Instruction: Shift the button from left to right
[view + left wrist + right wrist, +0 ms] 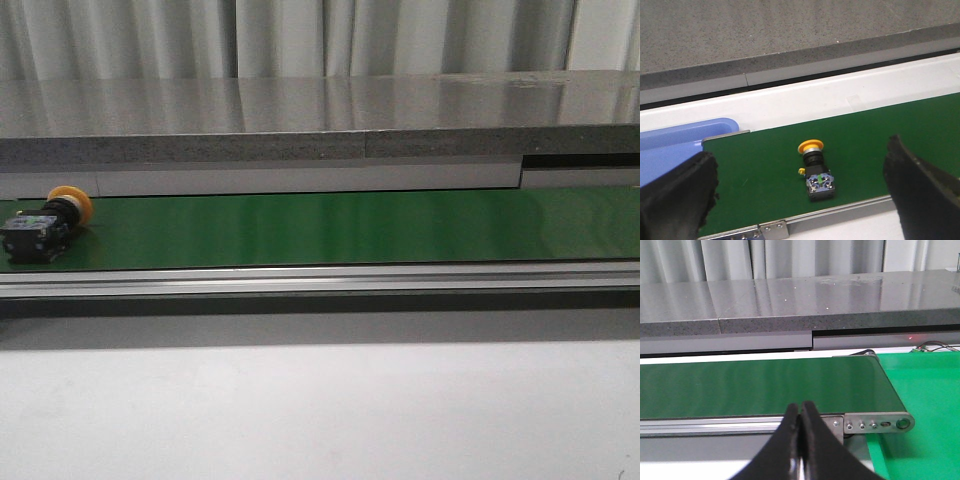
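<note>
The button (45,226), with a yellow-orange head and a black boxy body, lies on its side at the far left of the green conveyor belt (340,226). In the left wrist view the button (816,168) lies on the belt between the fingers and beyond them, its green-marked base toward the camera. My left gripper (800,192) is wide open and empty, well apart from the button. My right gripper (800,412) is shut and empty, in front of the belt's near rail close to its right end. Neither gripper shows in the front view.
A blue tray (675,142) sits just off the belt's left end. A grey stone ledge (320,125) runs behind the belt. An aluminium rail (320,278) edges its front. A bright green surface (925,400) lies past the belt's right end.
</note>
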Robot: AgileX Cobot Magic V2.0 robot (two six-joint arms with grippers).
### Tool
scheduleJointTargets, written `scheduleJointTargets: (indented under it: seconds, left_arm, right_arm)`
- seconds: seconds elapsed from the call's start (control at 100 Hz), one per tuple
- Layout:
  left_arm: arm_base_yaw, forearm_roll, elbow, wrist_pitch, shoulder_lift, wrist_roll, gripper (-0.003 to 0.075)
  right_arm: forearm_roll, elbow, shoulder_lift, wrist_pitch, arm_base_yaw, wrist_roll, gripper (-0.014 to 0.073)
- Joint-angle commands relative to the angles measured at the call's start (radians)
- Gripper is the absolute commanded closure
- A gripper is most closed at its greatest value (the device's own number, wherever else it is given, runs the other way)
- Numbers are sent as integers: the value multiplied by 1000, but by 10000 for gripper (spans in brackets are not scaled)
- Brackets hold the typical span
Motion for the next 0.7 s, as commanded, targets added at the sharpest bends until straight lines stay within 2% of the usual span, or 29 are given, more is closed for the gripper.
scheduleJointTargets:
  seconds: [0.0,0.22,0.44,0.69]
  left_arm:
    - [-8,-11,78,-158,-93,2,80]
    - [-8,-41,297,-312,-319,2,80]
    - [-8,-41,411,-304,-502,2,80]
    - [-8,-39,508,-325,-536,2,80]
  right_arm:
    - [-9,-14,-19,-90,-1,-5,662]
    - [-9,-14,-19,-90,-1,-5,662]
    - [-9,-14,-19,-90,-1,-5,662]
    - [-9,-14,-19,-90,-1,-5,662]
